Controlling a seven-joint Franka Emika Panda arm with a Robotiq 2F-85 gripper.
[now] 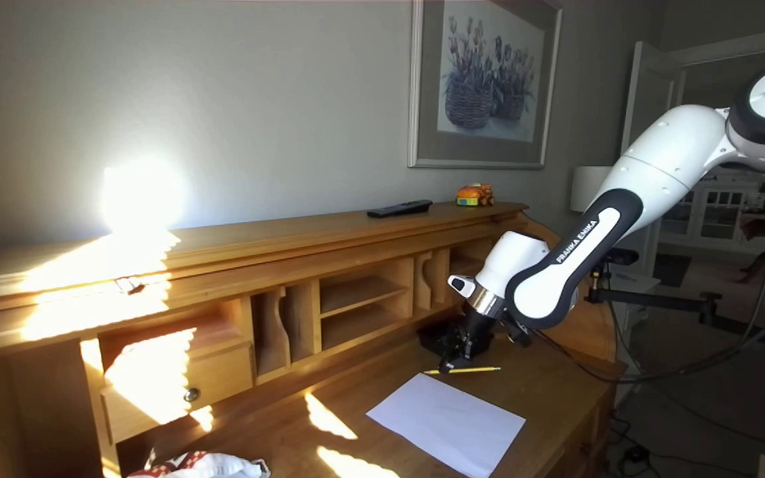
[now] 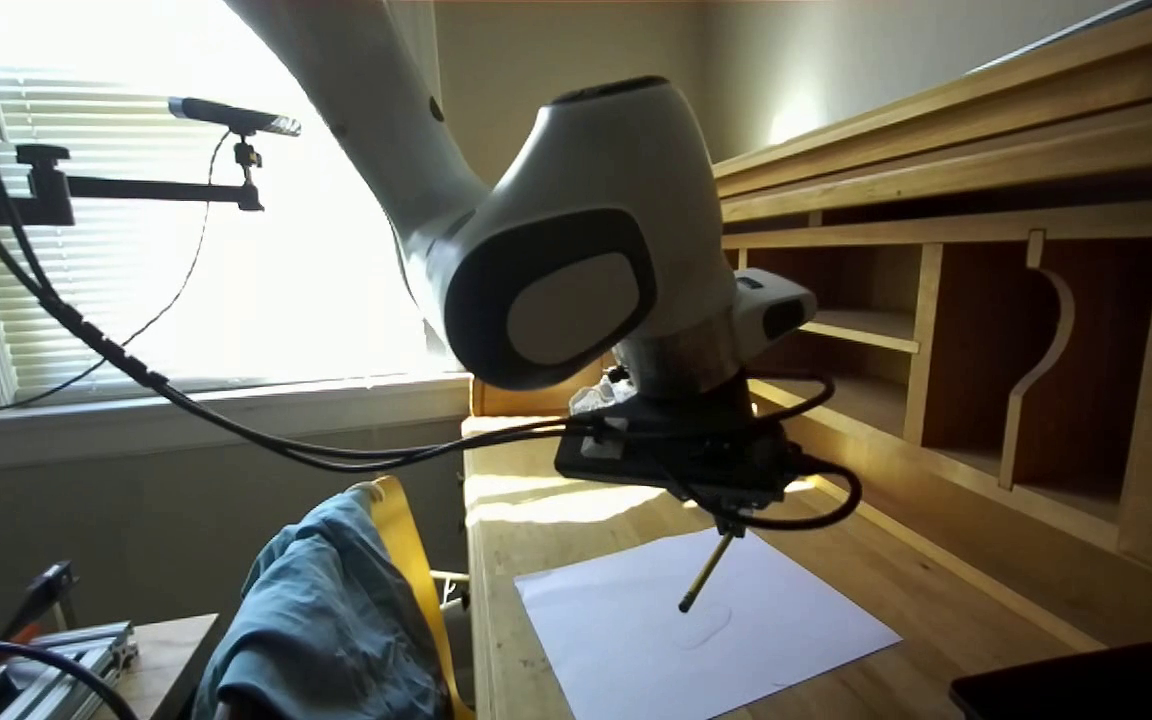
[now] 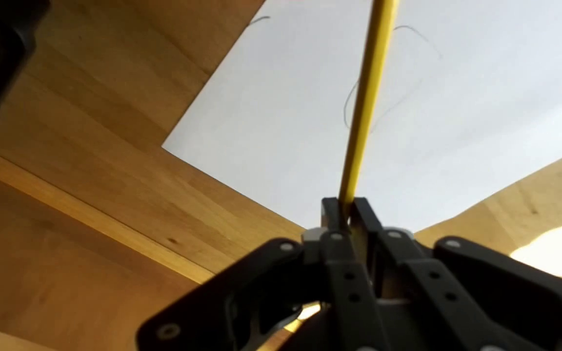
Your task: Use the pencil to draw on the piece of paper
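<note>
The yellow pencil (image 3: 369, 92) is held between the fingertips of my gripper (image 3: 345, 202), which is shut on it. In the wrist view it extends away from the jaws over the white paper (image 3: 271, 126) and out of the top edge. In an exterior view the pencil (image 1: 482, 369) looks nearly level by the paper's (image 1: 445, 425) far corner. In an exterior view the pencil (image 2: 706, 572) slants from the gripper (image 2: 733, 522) in front of the paper (image 2: 626, 640). Whether it touches the paper I cannot tell. Faint curved lines show on the sheet.
The paper lies on a wooden desk (image 1: 329, 405) with cubbyholes (image 1: 362, 299) behind. A dark tray (image 2: 1086, 682) stands beside the sheet. A cloth (image 1: 203, 466) lies on the desk. A remote (image 1: 399, 208) and toy truck (image 1: 475, 194) are on top. A chair with blue fabric (image 2: 326, 610) is alongside.
</note>
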